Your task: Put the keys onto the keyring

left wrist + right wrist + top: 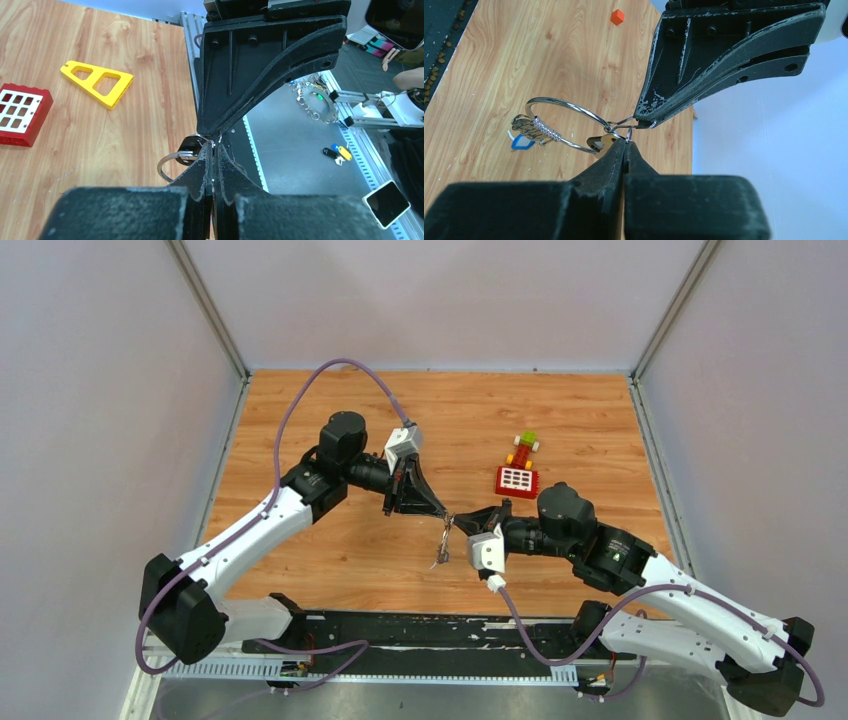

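1. My left gripper (437, 510) is pinched fully closed. From the right wrist view I judge that its tips have a thin strand of the keyring (545, 132) wire, raised off the surface (350, 560) near the middle.
2. In the top view the keyring hangs at 6 o'clock from that pinch. On the right wrist camera, its blue tag (521, 142) and a bunch of small silver pieces sit at the ring's 8 o'clock, on the side away from the tips.
3. The key (599, 145) shows only its dark head, just beside the ring where the two sets of tips meet. The blade is hidden, so I cannot tell whether its eye is on the wire yet.
4. My right gripper (468, 522) sits at 3 o'clock of the left one, with the tips almost touching. It is also closed tight, on a small loop that I read as the key's eye.
5. To do this step well, I would freeze the left arm as the anchor so the wire end stays lifted.
6. I would then work only the right wrist, turning in small arcs that follow the ring's curve. Turning should walk the eye along the wire, whereas pulling straight could spring the strand out of either pinch.
7. I would steer by the right wrist camera, because the top view is too coarse for this.
8. The toy blocks (518, 478) lie at 1 o'clock, well apart from the work.
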